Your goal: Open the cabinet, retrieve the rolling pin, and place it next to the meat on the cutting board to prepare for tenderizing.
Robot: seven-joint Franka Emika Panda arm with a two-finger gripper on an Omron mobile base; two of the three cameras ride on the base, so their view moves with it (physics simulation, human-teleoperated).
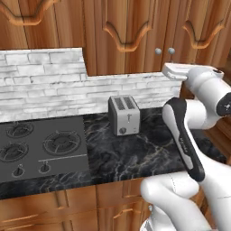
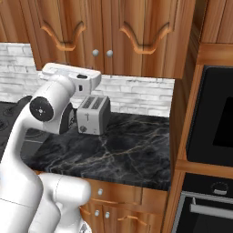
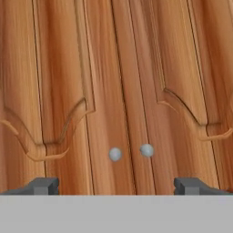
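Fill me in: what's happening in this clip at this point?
A white robot arm is facing the tall wooden cabinet above the dark marble counter. Both doors are shut, their two small round knobs side by side ahead of the end effector, whose fingers stand wide apart and hold nothing. A toaster sits on the counter beside the stove. Nothing has been opened yet.

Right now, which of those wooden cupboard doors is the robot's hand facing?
The two doors of the tall cabinet above the toaster, the pair whose round silver knobs sit side by side. The open end effector faces them squarely.
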